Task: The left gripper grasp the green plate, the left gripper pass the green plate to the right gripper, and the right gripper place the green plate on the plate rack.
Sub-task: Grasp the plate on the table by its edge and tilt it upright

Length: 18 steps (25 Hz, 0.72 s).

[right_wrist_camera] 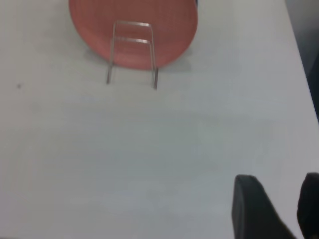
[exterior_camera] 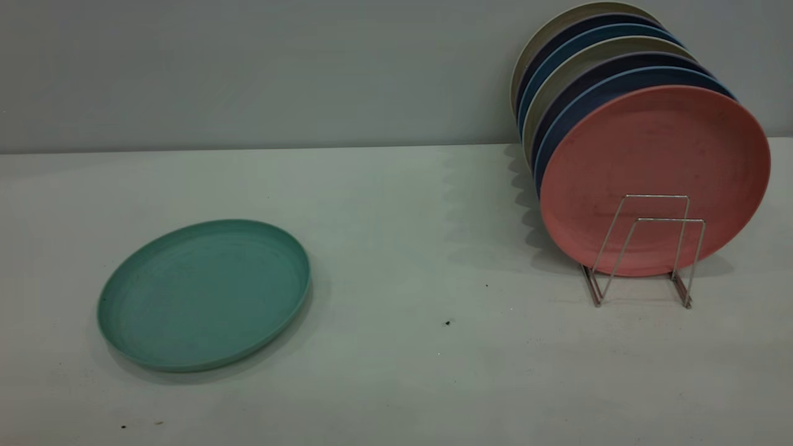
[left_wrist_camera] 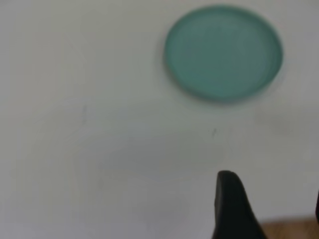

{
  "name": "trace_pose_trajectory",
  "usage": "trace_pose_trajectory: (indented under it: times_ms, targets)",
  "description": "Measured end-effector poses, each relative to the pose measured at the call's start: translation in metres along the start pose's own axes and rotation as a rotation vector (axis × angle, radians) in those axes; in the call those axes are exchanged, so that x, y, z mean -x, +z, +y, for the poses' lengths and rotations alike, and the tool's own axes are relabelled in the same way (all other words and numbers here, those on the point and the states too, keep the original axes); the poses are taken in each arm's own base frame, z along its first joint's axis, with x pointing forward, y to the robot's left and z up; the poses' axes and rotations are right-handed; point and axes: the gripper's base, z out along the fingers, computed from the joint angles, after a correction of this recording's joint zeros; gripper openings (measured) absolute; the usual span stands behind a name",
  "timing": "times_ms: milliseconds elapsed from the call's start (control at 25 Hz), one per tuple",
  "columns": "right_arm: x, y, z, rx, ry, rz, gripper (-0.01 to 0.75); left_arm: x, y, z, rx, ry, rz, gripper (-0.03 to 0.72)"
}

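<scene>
Green plate [exterior_camera: 203, 294]: lies flat and face up on the bench [exterior_camera: 396, 371], lower left of the exterior frame, nothing touching it.
Plate rack [exterior_camera: 644, 248]: right side of that frame, well apart from the plate; its front wire loops stand bare ahead of the salmon-pink plate [exterior_camera: 653, 176], with blue-rimmed plates [exterior_camera: 619, 83] stacked behind.
Left claw [left_wrist_camera: 269, 209]: seen only in its wrist view, one finger tip low in the frame with the other at the edge, so it looks spread; well short of the plate.
Right claw [right_wrist_camera: 279, 209]: low right of its wrist view, fingers parted, holding nothing, far from the rack.
Step in hand: likely the reach to the plate.
Doing it well: pinch the raised rim at the near edge, one finger under the lip, leaving the far rim free for the handover.
</scene>
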Motion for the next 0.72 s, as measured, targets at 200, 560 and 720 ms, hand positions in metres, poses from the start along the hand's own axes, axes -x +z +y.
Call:
trace_pose_trajectory:
  times_ms: [200,560,720]
  targets:
    - [0.02,0.004,0.002,0.026,-0.01,-0.105,0.239,0.025,0.012,-0.008,-0.11,-0.112,-0.034,0.43]
    - [0.058,0.048,0.013,0.189,-0.05,-0.047,0.339,0.071,0.093,0.0,-0.117,-0.234,0.216,0.43]
    - [0.067,0.071,0.017,0.254,-0.067,0.01,0.358,0.079,0.142,-0.001,-0.167,-0.289,0.311,0.43]
